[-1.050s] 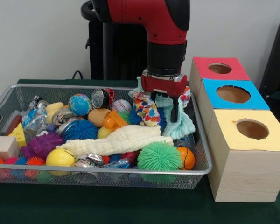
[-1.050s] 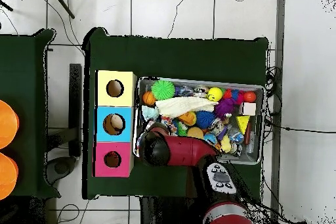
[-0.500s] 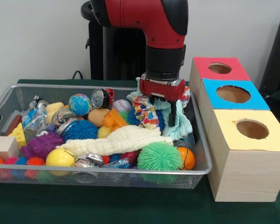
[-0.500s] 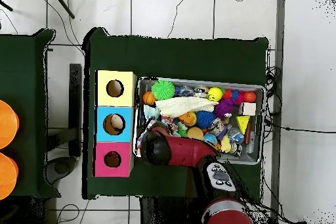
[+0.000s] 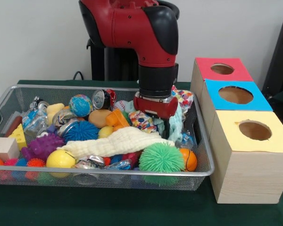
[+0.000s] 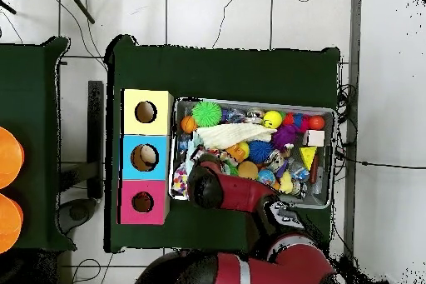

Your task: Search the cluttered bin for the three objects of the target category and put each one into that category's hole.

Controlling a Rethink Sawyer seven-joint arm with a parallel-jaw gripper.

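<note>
Gripper [image 5: 161, 123] is buried in the mint cloth [image 5: 176, 123], grip unclear; cloth could drag neighbouring toys out when lifted.

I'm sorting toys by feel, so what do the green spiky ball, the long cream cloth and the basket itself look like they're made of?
Green spiky ball: probably soft rubber, covered in fine floppy spikes. Cream cloth: likely woven cotton or gauze, matte, with a waffle-like texture and soft folds. Basket: metal wire mesh with a shiny silver rim.
</note>
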